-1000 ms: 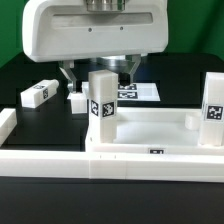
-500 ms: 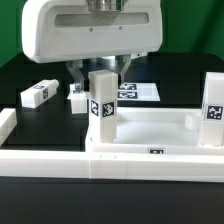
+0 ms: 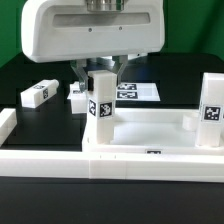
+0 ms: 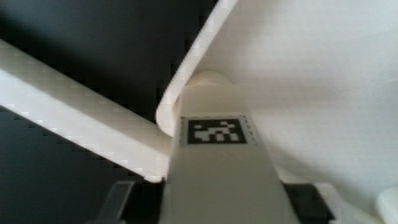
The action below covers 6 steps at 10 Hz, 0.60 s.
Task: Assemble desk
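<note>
Gripper (image 3: 101,70): hanging over upright leg, fingers (image 4: 125,200) sitting either side of it; narrowed, but gripping or not, cannot tell.
Leg (image 3: 100,102): standing upright at 9 o'clock end of desk top, tag facing cam in ext. view.
Desk top (image 3: 150,128): lying flat, rim up, spreading from centre toward 3 o'clock in ext. view.
Second leg (image 3: 211,105): standing upright at desk top's 3 o'clock end.
Loose legs: one (image 3: 37,94) lying on black table (image 3: 50,125), well apart at 9 o'clock of upright leg; another (image 3: 77,98) just beside upright leg at 9 o'clock, partly behind it.
Marker board (image 3: 138,91): lying flat at 1 o'clock of upright leg, behind desk top.
Border rail (image 3: 120,166): running across at 6 o'clock, in front of desk top.
Wrist view only: showing side tag (image 4: 217,130) on leg, plus desk top's rounded rim corner beyond.
Ext. view only: showing second leg, loose legs, marker board.
Hidden: fingertips disappearing behind leg in ext. view; fingers getting cut off at wrist frame edge; leg's foot not showing.
</note>
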Each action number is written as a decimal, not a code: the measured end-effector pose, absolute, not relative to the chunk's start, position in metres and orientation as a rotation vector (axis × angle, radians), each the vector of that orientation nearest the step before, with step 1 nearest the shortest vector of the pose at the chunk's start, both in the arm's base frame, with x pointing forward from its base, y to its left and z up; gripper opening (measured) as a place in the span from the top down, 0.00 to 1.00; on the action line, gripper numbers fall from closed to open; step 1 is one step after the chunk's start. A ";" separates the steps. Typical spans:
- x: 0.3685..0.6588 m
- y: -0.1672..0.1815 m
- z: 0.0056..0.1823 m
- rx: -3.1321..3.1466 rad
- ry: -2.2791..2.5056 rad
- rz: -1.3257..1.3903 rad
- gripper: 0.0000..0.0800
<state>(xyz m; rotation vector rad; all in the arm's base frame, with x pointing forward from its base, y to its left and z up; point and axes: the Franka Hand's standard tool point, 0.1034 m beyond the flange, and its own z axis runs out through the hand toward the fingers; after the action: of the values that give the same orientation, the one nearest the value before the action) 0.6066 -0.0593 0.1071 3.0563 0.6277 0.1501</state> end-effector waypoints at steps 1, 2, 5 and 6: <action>0.607 -0.059 0.107 3.075 0.543 0.151 0.64; 0.607 -0.059 0.107 3.095 0.445 0.152 0.64; 0.606 -0.060 0.106 3.152 -0.001 0.157 0.64; 0.606 -0.061 0.106 3.159 -0.126 0.159 0.64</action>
<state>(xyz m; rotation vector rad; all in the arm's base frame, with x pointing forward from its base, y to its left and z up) 0.6061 -0.0611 0.1063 3.1589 -0.1264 0.1588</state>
